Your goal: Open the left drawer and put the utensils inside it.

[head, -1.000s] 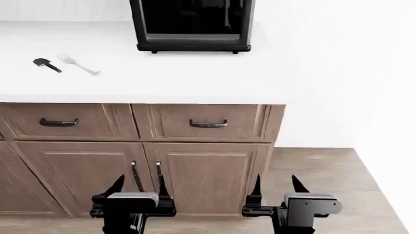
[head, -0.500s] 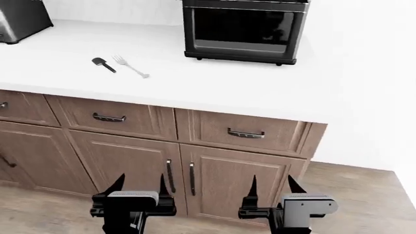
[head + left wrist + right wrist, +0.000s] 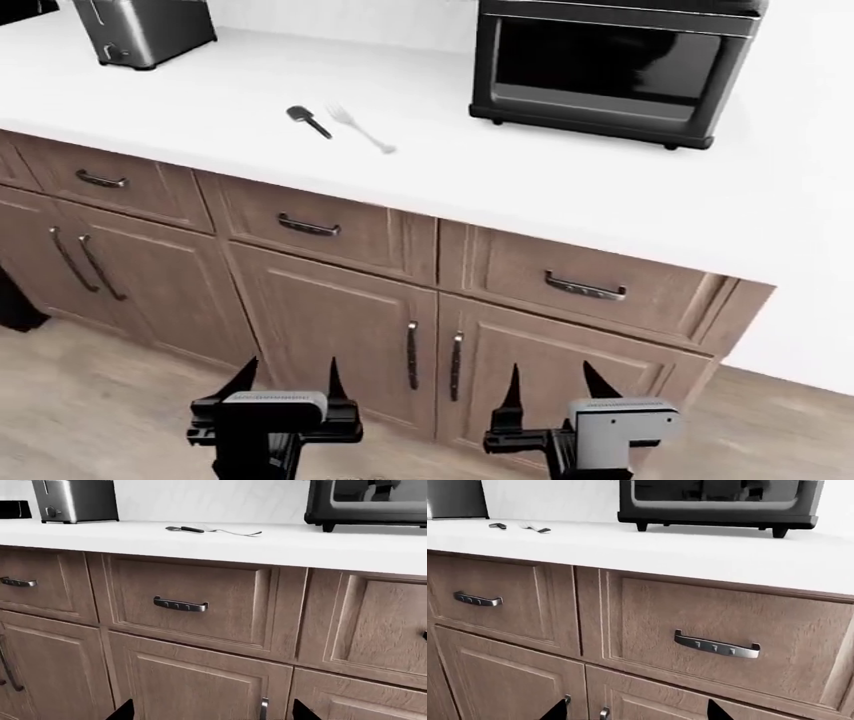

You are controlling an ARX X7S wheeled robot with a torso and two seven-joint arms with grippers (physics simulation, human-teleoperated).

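Beside the toaster oven lie spatula and fork, above the shut drawer; both grippers gape wide, empty.

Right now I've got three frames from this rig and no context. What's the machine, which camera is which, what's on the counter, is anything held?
It is a simulated wheeled robot with two arms, steered by a person. The head view looks down from its head: the left gripper and right gripper hang low before the cabinets, both open and holding nothing. The other two views come from cameras beside each gripper, facing the cabinet fronts. On the white counter lie a black spatula and a silver fork side by side, with a toaster and a black oven behind. The left drawer, just below the utensils, is closed.
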